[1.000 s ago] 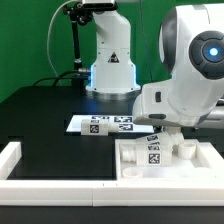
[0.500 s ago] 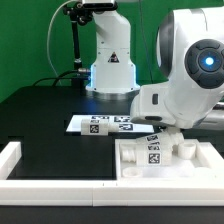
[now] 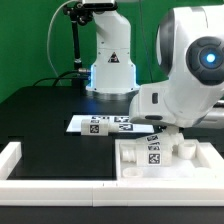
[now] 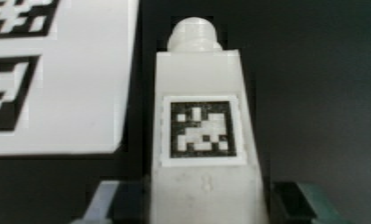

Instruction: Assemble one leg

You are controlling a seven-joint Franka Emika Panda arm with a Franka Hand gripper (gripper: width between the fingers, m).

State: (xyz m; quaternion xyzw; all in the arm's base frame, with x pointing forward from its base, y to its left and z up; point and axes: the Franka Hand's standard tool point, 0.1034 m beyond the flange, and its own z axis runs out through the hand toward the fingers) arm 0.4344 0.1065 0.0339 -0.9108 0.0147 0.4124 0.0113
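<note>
In the wrist view the leg (image 4: 203, 110) is a white peg with a rounded tip and a black-and-white tag on its flat face. It sits lengthwise between my gripper's (image 4: 203, 205) fingers (image 4: 121, 200), which press on its two sides at its near end. It rests on the black table. In the exterior view my gripper is mostly hidden behind the arm's body, low beside the large white block (image 3: 160, 158); the leg cannot be made out there.
The marker board (image 3: 105, 124) lies flat on the black table and also shows beside the leg in the wrist view (image 4: 84, 90). A white rail (image 3: 60, 185) runs along the table's front edge. A lamp stand and robot base (image 3: 110, 60) stand at the back.
The arm's upper body has shifted slightly down and towards the exterior view's left. The block and marker board have not moved.
</note>
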